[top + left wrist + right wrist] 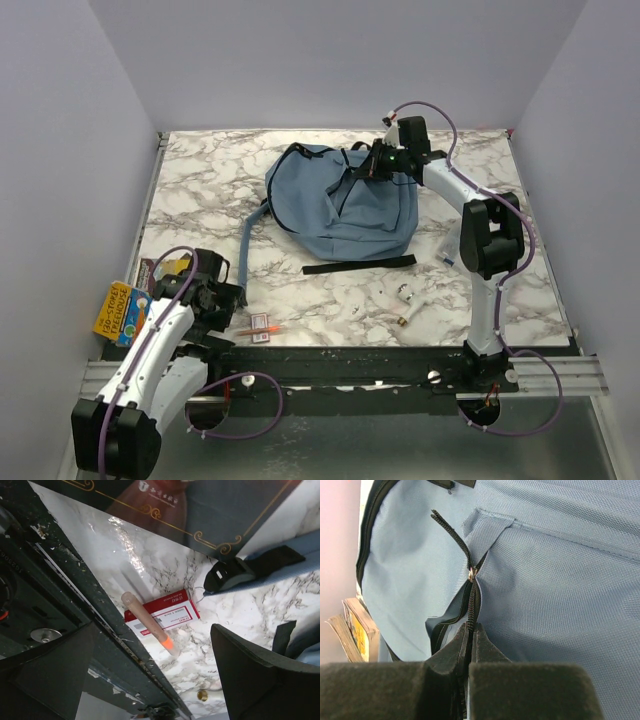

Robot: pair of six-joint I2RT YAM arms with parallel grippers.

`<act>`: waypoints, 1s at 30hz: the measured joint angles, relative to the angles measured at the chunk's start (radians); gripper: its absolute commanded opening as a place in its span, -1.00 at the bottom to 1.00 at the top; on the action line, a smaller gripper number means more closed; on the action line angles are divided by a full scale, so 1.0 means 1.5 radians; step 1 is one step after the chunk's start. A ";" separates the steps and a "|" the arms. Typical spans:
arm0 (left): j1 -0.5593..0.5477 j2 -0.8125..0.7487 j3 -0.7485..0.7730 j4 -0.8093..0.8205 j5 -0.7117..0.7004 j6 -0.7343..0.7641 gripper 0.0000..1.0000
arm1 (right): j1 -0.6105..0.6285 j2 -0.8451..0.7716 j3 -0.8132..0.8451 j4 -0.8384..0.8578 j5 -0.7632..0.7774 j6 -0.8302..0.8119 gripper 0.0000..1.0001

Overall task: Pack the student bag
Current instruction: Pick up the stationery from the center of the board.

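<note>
The student bag (340, 205) is a dusty-blue backpack lying flat at the back middle of the marble table. My right gripper (372, 165) is at its upper right edge. In the right wrist view the right gripper (473, 632) is shut on the bag's black zipper tape, just below the metal slider (472, 572), and the zip gapes slightly on the left. My left gripper (232, 297) hovers low at the near left, away from the bag. In the left wrist view the left gripper (155, 680) is open and holds nothing, with a pen (147, 622) lying beyond it.
The pen rests across a small red-and-white box (167, 611) by the table's near edge. Books (125, 310) lie at the near left, one of them dark-covered (200, 510). A loose black strap (360, 265), small white pieces (405, 295) and a brass piece (403, 321) lie in front of the bag.
</note>
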State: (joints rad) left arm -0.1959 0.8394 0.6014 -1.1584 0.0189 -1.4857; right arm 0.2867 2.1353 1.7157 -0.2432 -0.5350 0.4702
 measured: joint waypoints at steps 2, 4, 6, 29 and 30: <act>0.007 -0.002 -0.015 0.003 0.008 -0.020 0.92 | 0.000 0.000 -0.001 0.002 0.001 0.000 -0.99; 0.017 0.002 -0.023 0.010 0.019 -0.034 0.89 | 0.000 0.000 -0.001 0.002 0.001 0.000 -0.99; 0.026 0.013 -0.027 0.013 0.026 -0.040 0.82 | 0.000 0.000 -0.002 0.003 0.002 -0.001 -0.99; 0.037 0.096 -0.078 0.098 0.067 -0.086 0.20 | 0.000 -0.002 -0.014 0.018 0.002 -0.005 -0.99; 0.038 0.098 -0.078 0.100 0.067 -0.087 0.18 | 0.000 -0.002 -0.015 0.019 0.002 -0.005 -0.99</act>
State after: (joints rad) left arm -0.1394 0.9867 0.4839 -1.0084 0.1196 -1.6157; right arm 0.2871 2.1323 1.6928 -0.2153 -0.5316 0.4622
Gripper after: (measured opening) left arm 0.654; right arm 0.014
